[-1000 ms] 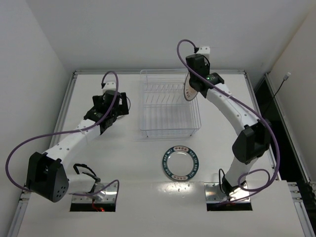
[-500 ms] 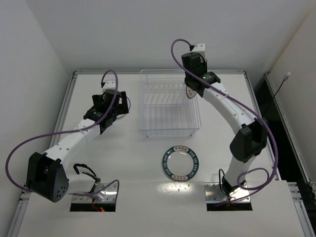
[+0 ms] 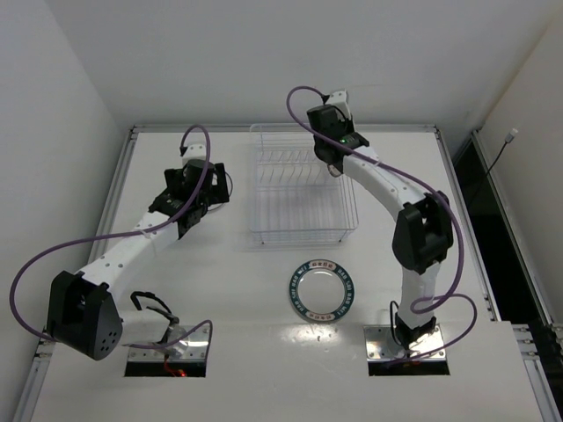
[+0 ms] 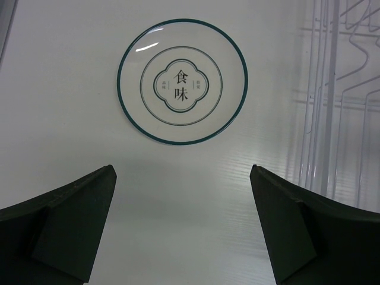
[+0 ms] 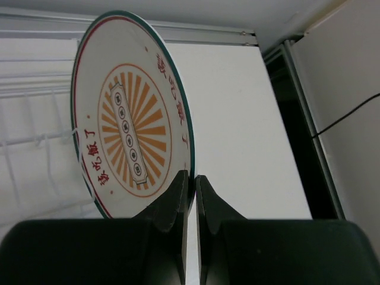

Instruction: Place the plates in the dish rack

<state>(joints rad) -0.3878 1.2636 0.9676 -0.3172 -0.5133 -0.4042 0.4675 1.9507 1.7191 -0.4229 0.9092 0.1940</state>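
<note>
My right gripper is shut on the rim of the orange-striped plate, holding it upright on edge. In the top view this gripper hangs over the back right part of the clear dish rack. The white plate with thin dark rings lies flat on the table ahead of my left gripper, which is open and holds nothing. From above, the left gripper sits left of the rack and hides that plate. The teal-rimmed plate lies flat in front of the rack.
The rack's wire prongs show at the right of the left wrist view. A metal rail runs along the table's back edge. A dark gap lies beyond the right edge. White walls close in behind and at both sides.
The right arm has swung left with the orange-striped plate, from the rack's right edge to over its back part. The left arm has not moved.
</note>
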